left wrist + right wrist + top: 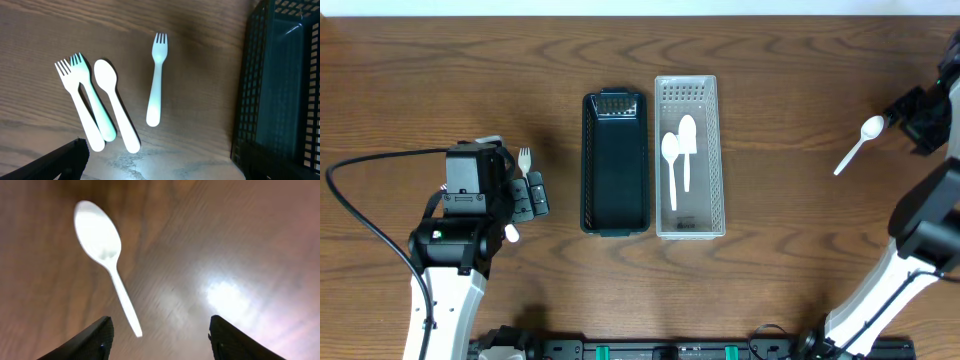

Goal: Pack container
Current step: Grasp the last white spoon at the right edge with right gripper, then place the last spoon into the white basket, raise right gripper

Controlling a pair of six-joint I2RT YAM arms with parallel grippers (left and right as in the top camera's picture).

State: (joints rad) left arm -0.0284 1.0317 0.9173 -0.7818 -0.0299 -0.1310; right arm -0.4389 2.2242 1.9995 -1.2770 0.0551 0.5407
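A black mesh container (615,215) and a light grey mesh container (705,150) stand side by side at the table's middle. Two white spoons (677,150) lie in the light grey one. My left gripper (533,196) is open and empty, left of the black container (280,90). In the left wrist view, two overlapping forks (80,100), a spoon (114,102) and a single fork (156,80) lie on the wood just ahead of its fingers (155,170). My right gripper (910,115) is open at the far right, with a white spoon (858,145) (102,247) on the table ahead of its fingers (160,335).
The table is brown wood. A black cable (360,215) loops at the left beside my left arm. My right arm's base stands at the lower right (880,300).
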